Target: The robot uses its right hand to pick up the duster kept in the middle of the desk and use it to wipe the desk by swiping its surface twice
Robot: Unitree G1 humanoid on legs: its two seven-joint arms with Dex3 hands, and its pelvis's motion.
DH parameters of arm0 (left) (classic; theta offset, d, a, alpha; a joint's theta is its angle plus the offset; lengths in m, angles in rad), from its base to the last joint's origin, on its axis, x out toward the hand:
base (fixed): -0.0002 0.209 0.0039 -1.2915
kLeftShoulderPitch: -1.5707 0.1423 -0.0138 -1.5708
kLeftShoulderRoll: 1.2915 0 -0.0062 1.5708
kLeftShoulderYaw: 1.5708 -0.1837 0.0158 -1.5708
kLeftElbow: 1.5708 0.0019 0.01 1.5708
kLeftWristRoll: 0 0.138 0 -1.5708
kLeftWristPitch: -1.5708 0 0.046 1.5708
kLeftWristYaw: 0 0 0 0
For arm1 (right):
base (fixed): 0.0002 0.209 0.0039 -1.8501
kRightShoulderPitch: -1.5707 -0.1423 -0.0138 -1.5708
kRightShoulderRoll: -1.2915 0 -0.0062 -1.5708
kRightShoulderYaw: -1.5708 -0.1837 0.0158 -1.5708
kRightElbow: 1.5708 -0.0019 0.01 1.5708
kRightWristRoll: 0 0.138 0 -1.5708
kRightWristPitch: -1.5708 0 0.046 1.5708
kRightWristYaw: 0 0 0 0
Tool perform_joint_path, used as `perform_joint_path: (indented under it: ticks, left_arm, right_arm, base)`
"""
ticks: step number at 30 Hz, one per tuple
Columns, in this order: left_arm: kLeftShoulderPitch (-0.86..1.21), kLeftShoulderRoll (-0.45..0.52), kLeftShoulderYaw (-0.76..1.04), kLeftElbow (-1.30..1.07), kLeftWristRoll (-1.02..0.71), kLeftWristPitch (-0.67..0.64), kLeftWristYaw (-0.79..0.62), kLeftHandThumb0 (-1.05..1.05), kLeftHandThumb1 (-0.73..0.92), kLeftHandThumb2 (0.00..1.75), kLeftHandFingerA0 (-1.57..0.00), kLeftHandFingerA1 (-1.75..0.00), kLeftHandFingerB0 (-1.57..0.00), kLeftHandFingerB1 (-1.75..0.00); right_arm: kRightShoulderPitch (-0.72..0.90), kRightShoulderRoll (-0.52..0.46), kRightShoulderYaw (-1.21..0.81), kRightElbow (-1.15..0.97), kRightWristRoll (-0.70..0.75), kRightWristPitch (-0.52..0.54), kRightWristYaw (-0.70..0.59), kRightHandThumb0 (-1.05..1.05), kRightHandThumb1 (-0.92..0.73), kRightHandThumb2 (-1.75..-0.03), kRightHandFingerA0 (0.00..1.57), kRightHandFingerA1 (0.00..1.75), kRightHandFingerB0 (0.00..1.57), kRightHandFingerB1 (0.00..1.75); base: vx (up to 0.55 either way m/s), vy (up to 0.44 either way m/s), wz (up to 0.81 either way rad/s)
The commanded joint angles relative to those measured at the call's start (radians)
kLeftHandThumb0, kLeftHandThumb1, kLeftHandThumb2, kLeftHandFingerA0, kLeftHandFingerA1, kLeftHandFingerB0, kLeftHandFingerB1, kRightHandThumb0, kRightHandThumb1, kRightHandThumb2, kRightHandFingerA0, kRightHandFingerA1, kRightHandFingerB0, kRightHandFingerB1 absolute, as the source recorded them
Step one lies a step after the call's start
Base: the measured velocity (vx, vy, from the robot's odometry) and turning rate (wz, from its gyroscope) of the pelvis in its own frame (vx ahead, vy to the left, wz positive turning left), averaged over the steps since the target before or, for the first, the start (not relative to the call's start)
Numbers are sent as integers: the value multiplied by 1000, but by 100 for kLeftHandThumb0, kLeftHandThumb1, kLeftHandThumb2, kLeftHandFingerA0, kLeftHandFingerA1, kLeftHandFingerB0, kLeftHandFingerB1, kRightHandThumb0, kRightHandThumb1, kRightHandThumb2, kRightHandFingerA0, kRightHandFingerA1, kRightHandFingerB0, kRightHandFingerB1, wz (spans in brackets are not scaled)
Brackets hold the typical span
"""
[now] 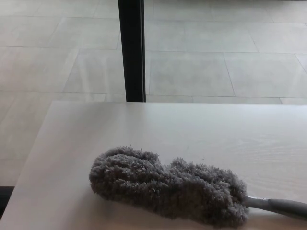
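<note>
A grey fluffy duster [168, 184] lies flat on the pale wooden desk [192, 129], near the front edge. Its fuzzy head stretches from the left toward the lower right. A thin grey handle [280, 206] sticks out of the head and runs off the right edge of the picture. Neither of my hands shows in the head view, and nothing touches the duster.
The desk's left edge [31, 158] slants down to the lower left, and its far edge [192, 102] runs across the middle. Beyond it stands a black vertical post [132, 50] on a tiled floor [216, 57].
</note>
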Motion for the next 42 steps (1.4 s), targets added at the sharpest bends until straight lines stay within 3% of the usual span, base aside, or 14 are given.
perform_joint_path:
  ticks: [1, 9, 10, 11, 13, 15, 20, 29, 30, 31, 32, 37, 38, 42]
  left_arm:
    - [-21, 25, 68, 45, -87, -23, -25, -46, 50, 55, -56, -64, -57, -49]
    - [-24, 23, 35, 51, -55, -18, -12, -68, 58, 98, -43, -67, -30, -56]
    - [-26, 28, 46, 54, -75, 2, -57, -74, 82, 65, -19, -61, -18, -41]
    - [-27, 32, 46, 56, -79, 14, -75, -77, 87, 66, -10, -57, -13, -41]
    - [-30, 39, 18, 56, -55, 25, -93, -86, 77, 117, 0, -33, -1, -23]
    - [-28, 43, -3, 54, -39, 20, -99, -88, 92, 78, 0, -29, 0, -18]
    - [-22, 43, -26, 54, -33, -18, -104, -88, 84, 125, 0, -25, 0, -19]
    - [-29, 23, 69, 52, -136, -7, -150, -93, 77, 114, -1, -53, -6, -42]
    - [-29, 22, 68, 49, -135, -12, -153, -84, 92, 68, -7, -52, -10, -36]
    - [-30, 21, 65, 45, -132, -26, -164, -90, 78, 115, -1, -51, -10, -41]
    - [-33, 17, 68, 47, -133, -29, -165, -86, 92, 68, -7, -49, -12, -34]
    - [-33, 12, 84, 59, -144, -32, -194, -39, 43, 108, -3, -55, 0, -50]
    - [-31, 12, 85, 55, -145, -29, -196, -88, 92, 68, -6, -54, -17, -38]
    - [-29, 15, 80, 50, -142, -25, -204, -88, 92, 69, -16, -59, -20, -40]
  right_arm:
    - [-28, -47, -63, 52, 84, -83, -34, -68, -65, -60, 88, 114, 40, 40]
    - [-137, -191, -217, 59, 253, 117, 135, -104, -87, -118, 0, 15, 0, 1]
    - [-161, -221, -230, 16, 279, 139, 191, -98, -92, -75, 0, 0, 0, 0]
    - [-182, -237, -231, -23, 284, 167, 187, -105, -85, -123, 0, 23, 0, 11]
    - [-236, -261, -235, -80, 298, 202, 181, -98, -92, -77, 0, 0, 0, 0]
    - [-256, -261, -212, -197, 294, 222, 175, -105, -91, -127, 0, 24, 0, 11]
    - [-349, -249, -91, -537, 271, 190, 221, -105, -84, -123, 0, 23, 0, 9]
    - [-513, -198, 221, -928, 53, 153, 157, -98, -79, -119, 1, 19, 3, 6]
    - [-535, -187, 257, -936, 31, 147, 161, -99, -78, -117, 3, 19, 7, 7]
    - [-584, -159, 343, -955, -32, 137, 164, -90, -71, -116, 3, 17, 6, 17]
    - [-602, -143, 389, -977, -68, 143, 161, -93, -90, -67, 0, 27, 3, 29]
    - [-700, -57, 635, -939, -276, 127, 163, -91, -65, -113, 0, 17, 6, 23]
    - [-709, -56, 680, -935, -331, 124, 158, -98, -71, -115, 5, 8, 5, 19]
    - [-738, -13, 826, -897, -424, 98, 180, -91, -66, -106, 8, 28, 8, 23]
  base:
    - [0, 0, 0]
    - [0, 0, 0]
    - [0, 0, 0]
    - [0, 0, 0]
    - [0, 0, 0]
    - [0, 0, 0]
    - [0, 0, 0]
    - [0, 0, 0]
    - [0, 0, 0]
    - [0, 0, 0]
    - [0, 0, 0]
    - [0, 0, 0]
    - [0, 0, 0]
    - [0, 0, 0]
